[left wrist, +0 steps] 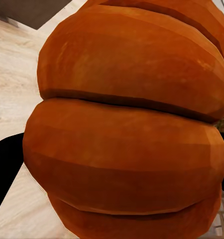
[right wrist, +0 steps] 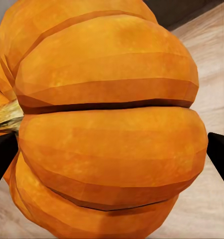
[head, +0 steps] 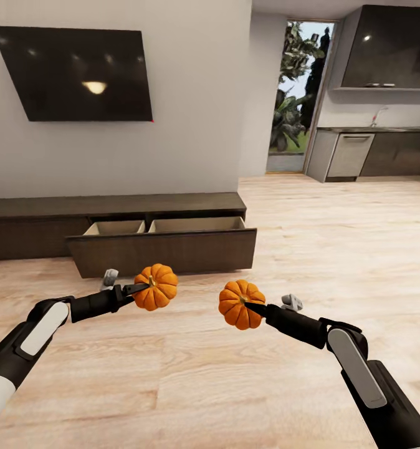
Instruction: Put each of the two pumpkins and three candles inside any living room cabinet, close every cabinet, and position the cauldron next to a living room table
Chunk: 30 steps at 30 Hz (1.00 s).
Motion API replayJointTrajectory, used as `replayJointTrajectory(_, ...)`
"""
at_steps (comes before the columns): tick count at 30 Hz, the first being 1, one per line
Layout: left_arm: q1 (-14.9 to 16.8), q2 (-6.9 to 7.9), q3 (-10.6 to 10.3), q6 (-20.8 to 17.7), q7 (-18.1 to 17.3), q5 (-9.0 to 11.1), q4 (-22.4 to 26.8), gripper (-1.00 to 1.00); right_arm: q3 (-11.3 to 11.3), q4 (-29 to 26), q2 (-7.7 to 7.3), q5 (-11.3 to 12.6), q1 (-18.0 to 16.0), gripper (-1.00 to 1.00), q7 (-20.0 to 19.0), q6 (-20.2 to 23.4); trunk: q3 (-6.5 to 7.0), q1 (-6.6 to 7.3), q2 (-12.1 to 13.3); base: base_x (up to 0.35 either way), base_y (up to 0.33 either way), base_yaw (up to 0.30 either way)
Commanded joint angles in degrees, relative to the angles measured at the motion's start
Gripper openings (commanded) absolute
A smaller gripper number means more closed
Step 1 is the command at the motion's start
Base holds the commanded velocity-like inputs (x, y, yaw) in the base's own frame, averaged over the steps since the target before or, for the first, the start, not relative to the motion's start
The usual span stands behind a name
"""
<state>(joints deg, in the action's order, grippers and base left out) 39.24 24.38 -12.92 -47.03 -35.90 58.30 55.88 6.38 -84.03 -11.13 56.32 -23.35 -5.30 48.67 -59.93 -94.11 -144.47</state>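
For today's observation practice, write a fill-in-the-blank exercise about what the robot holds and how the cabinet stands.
1. Each hand, the left hand and the right hand, grips an orange ____.
2. The dark brown cabinet has its drawer standing ____.
3. On the wall above the cabinet hangs a black ____.
4. Both pumpkins, the left pumpkin and the right pumpkin, are held above the wooden ____.

Missing words: pumpkin; open; television; floor

Bright, even render; lamp glare on the dark wall screen (head: pixel 79 72), soft shadows, sharp focus
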Motion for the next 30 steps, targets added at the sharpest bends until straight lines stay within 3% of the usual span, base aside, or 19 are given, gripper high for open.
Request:
replayJointTrajectory(1,0.1,0.05,-0.1,-0.3,0.1,0.5,0.0,-1.0,0.0,0.0,-0.03,-0.2,-0.1,-1.0,-0.4,0.1,-0.05,0.01,0.0,0.0,-0.272,0.004)
replayJointTrajectory(7,0.1,0.05,-0.1,-0.3,0.0,0.5,0.0,-1.0,-0.1,0.0,-0.03,-0.2,0.0,-1.0,-0.4,0.2,-0.05,0.01,0.0,0.0,-0.202,0.001)
replayJointTrajectory(17,0.1,0.05,-0.1,-0.3,0.0,0.5,0.0,-1.0,0.0,0.0,-0.03,-0.2,0.0,-1.0,-0.4,0.2,-0.05,0.01,0.0,0.026,-0.025,0.0)
replayJointTrajectory(30,0.1,0.05,-0.1,-0.3,0.0,0.5,0.0,-1.0,0.0,0.0,-0.03,-0.2,-0.1,-1.0,-0.4,0.2,-0.05,0.01,0.0,0.26,-0.001,0.0)
